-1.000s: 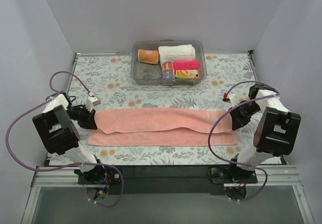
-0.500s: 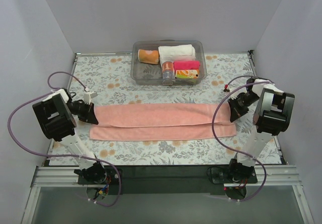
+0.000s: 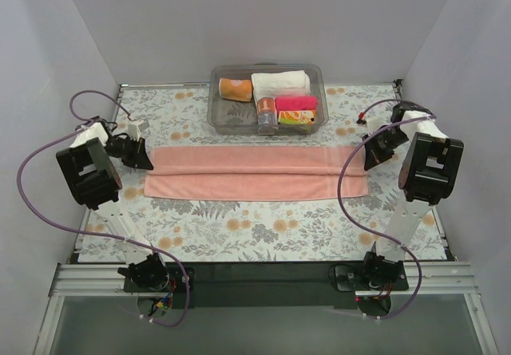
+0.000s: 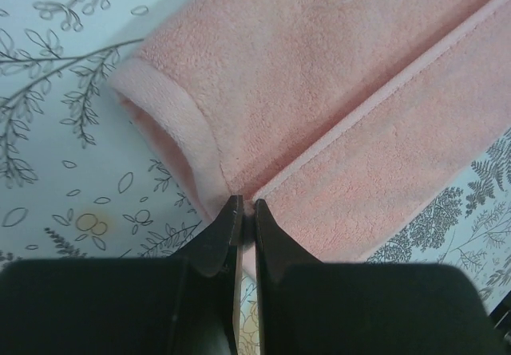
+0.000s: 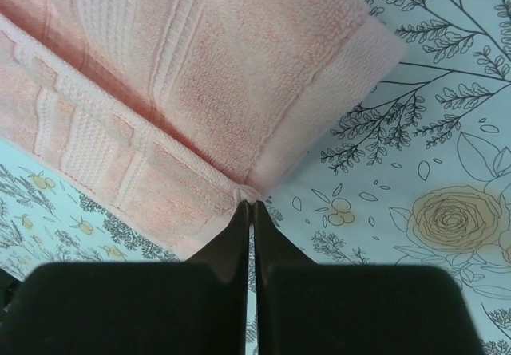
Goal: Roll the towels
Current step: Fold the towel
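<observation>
At the ends of the towel (image 3: 255, 173), left claw (image 3: 148, 163) and right claw (image 3: 369, 162) (both closed tight) pinch its edge.

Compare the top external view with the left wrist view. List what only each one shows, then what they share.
Only the top external view: the salmon-pink towel at full length, folded lengthwise, the right end effector at its right end, and the clear bin behind it, holding a white rolled towel and a hot-pink roll.
Only the left wrist view: a close-up of the towel's end where the upper layer's hem meets the lower layer.
Both: the towel, the left end effector shut, pinching its end, and the floral table cover.
</observation>
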You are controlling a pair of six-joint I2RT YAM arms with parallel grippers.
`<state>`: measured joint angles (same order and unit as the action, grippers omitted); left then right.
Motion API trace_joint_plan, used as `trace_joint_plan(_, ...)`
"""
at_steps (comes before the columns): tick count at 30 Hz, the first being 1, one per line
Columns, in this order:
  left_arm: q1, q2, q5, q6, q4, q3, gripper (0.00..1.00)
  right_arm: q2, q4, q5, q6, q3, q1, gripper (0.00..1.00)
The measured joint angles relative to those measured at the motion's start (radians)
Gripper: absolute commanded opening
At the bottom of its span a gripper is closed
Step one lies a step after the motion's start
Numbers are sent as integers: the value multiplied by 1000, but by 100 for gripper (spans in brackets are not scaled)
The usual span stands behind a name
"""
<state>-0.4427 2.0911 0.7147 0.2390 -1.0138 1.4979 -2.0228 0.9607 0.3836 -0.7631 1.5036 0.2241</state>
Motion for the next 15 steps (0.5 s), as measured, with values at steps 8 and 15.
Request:
trace_joint_plan(8, -16, -37, 31, 78, -114, 93, 0, 127, 36, 16, -48, -11, 0, 1)
trace_joint_plan(15, -77, -68, 63, 173, -241, 113, 0, 222, 64, 18, -93, -100, 0, 1)
